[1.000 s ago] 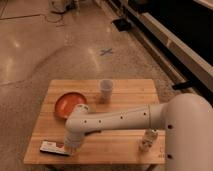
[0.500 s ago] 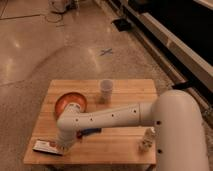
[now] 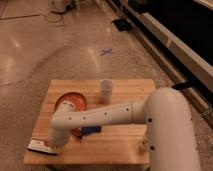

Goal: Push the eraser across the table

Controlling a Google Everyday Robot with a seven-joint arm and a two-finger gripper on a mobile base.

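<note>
The eraser (image 3: 40, 146), a flat block with a white face and a red stripe, lies at the front left corner of the wooden table (image 3: 120, 145), partly over the left edge. My gripper (image 3: 55, 145) is at the end of the white arm (image 3: 100, 117), down at the table top and against the eraser's right end. The wrist hides most of the gripper.
An orange bowl (image 3: 71, 102) sits at the left back, partly behind the arm. A white cup (image 3: 105, 88) stands at the back middle. A blue object (image 3: 91, 129) and a small red-brown block (image 3: 76, 133) lie beside the wrist. A small pale object (image 3: 144, 146) is at the front right.
The arm has swung left towards the front left corner. The eraser has slid left with it, closer to the table's left edge.
</note>
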